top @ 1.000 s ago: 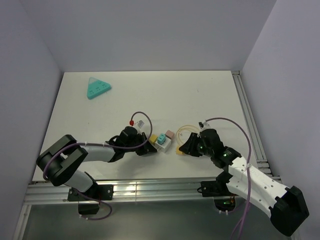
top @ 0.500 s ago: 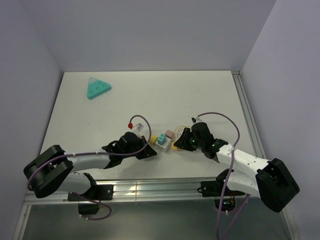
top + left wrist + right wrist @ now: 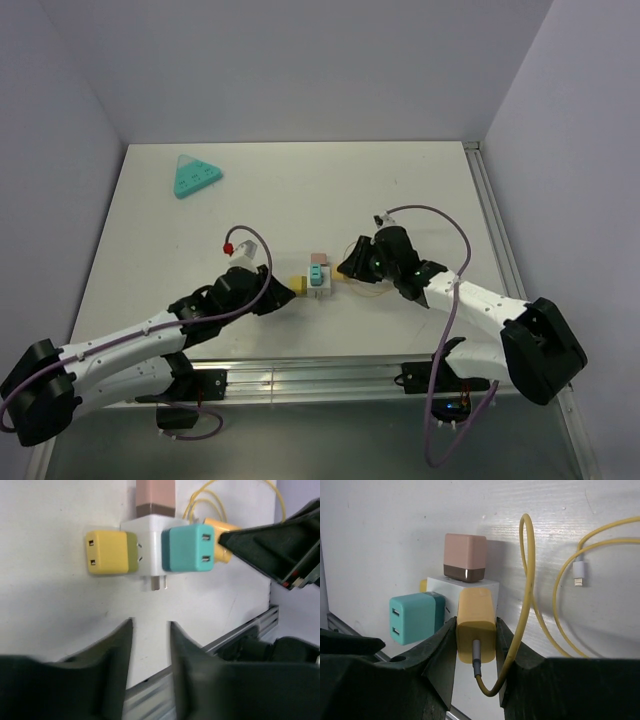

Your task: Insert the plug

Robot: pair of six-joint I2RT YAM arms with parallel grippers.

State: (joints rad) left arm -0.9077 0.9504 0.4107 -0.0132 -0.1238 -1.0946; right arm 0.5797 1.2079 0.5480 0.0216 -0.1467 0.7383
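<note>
A white cube adapter (image 3: 318,277) lies mid-table with a teal plug (image 3: 317,274), a pink plug (image 3: 320,259) and a yellow plug (image 3: 297,283) on its faces. In the right wrist view my right gripper (image 3: 476,636) is shut on an orange-yellow plug (image 3: 476,625) with a yellow cable (image 3: 527,580); the plug's front end is against the white cube (image 3: 462,586). My left gripper (image 3: 150,630) is open and empty, a short way back from the cube (image 3: 147,535). In the top view the left gripper (image 3: 281,292) is left of the cube and the right gripper (image 3: 347,270) is right of it.
A teal triangular power strip (image 3: 195,177) lies at the far left of the table. An aluminium rail (image 3: 300,375) runs along the near edge and another (image 3: 495,230) along the right edge. The cable's loose connector (image 3: 578,575) lies on the table beside the loops.
My left gripper has opened and drawn back to the left. My right gripper has carried the orange-yellow plug left up to the cube, which has shifted slightly away.
</note>
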